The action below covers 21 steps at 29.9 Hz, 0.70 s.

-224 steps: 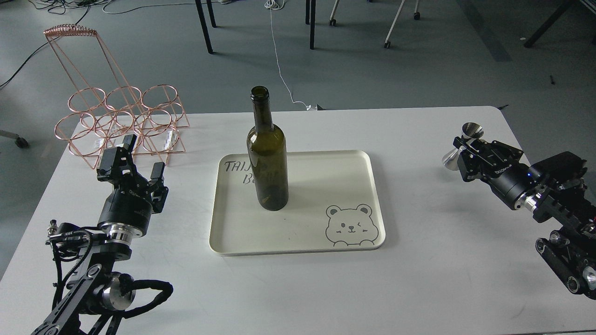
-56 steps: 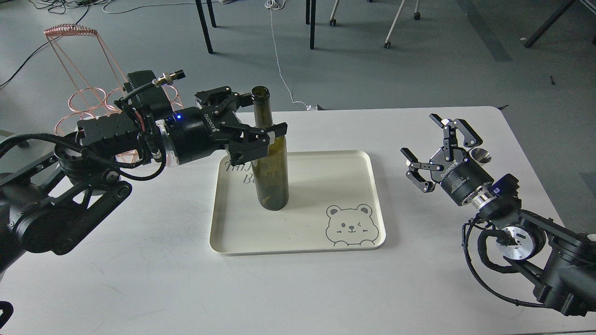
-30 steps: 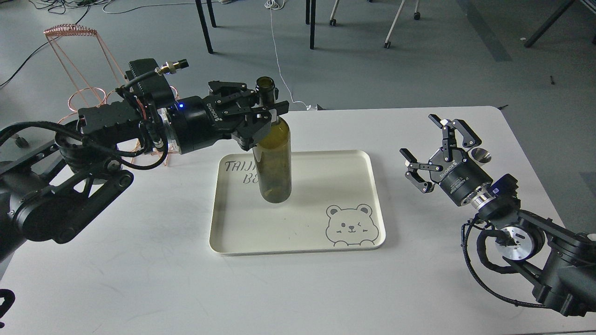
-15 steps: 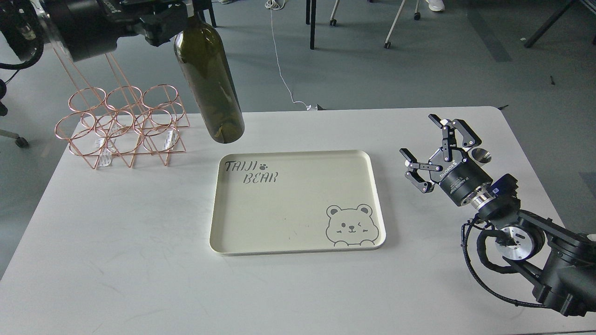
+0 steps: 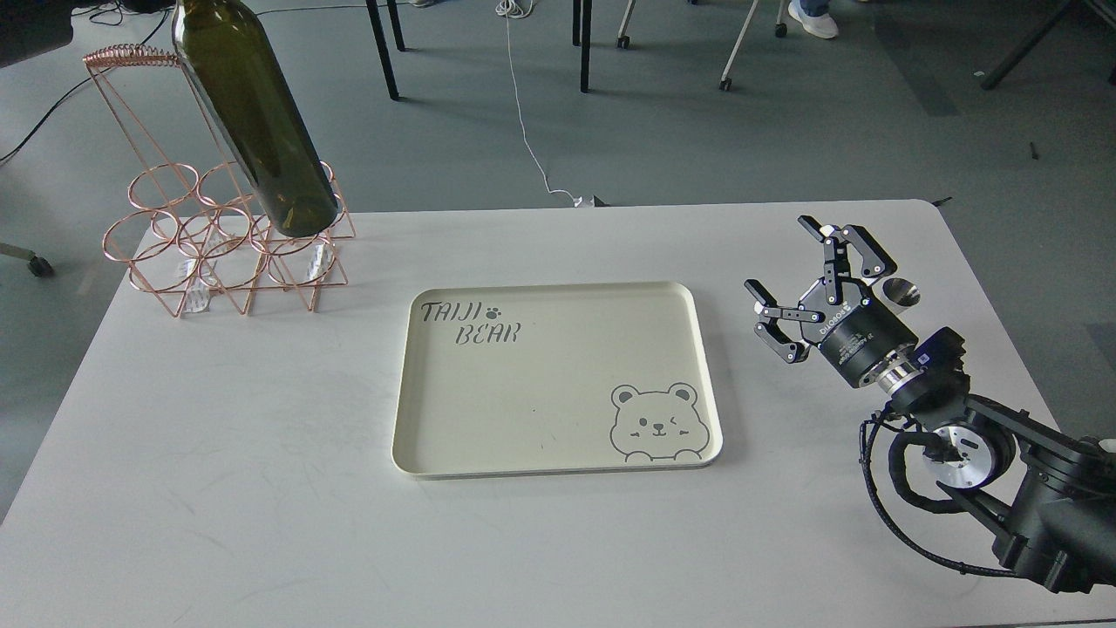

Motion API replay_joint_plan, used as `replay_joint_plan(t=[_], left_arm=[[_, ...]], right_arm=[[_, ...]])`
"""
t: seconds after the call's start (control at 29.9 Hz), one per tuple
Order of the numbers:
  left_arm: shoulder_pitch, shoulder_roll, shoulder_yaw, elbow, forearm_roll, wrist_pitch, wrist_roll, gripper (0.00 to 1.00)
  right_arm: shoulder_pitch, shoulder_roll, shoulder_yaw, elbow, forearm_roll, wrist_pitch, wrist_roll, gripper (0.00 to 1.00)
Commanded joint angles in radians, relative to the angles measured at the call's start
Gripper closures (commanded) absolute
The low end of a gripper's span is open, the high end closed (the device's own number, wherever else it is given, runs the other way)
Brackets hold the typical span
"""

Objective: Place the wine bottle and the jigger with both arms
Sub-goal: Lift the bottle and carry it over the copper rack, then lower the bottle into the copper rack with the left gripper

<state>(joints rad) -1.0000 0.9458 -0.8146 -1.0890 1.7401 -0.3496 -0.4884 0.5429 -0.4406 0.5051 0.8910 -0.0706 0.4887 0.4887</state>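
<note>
Bottle aloft over the rack, jigger on the table

The wine bottle [image 5: 253,113] hangs tilted above the copper wire rack [image 5: 222,231]. The cream tray [image 5: 558,453] is mid-table. The right gripper [image 5: 798,266] is spread wide, released, just beside the jigger [image 5: 901,292].

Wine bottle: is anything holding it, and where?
Yes, the left gripper holds it by the neck. The wine bottle hangs tilted above the copper rack. Right gripper is open, empty.
</note>
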Motion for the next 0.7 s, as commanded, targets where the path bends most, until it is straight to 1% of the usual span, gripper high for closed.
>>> replay_joint_plan(t=[0.0, 0.13, 0.37, 0.57, 0.67], left_arm=[[0.000, -0.027, 0.012, 0.058, 0.002, 0.027, 0.000, 0.80], [-0.009, -0.042, 0.063, 0.107, 0.002, 0.077, 0.000, 0.80], [-0.011, -0.084, 0.069, 0.162, 0.004, 0.083, 0.000, 0.80], [-0.011, -0.085, 0.072, 0.184, 0.010, 0.084, 0.000, 0.80], [-0.011, -0.087, 0.072, 0.195, 0.047, 0.098, 0.000, 0.80]], right_arm=[[0.000, -0.001, 0.000, 0.000, 0.000, 0.000, 0.000, 0.01], [0.000, -0.001, 0.000, 0.000, 0.000, 0.000, 0.000, 0.01], [-0.001, -0.001, 0.000, 0.000, 0.000, 0.000, 0.000, 0.01], [-0.003, -0.003, 0.000, 0.000, 0.000, 0.000, 0.000, 0.01], [-0.006, -0.001, 0.000, 0.000, 0.000, 0.000, 0.000, 0.01]])
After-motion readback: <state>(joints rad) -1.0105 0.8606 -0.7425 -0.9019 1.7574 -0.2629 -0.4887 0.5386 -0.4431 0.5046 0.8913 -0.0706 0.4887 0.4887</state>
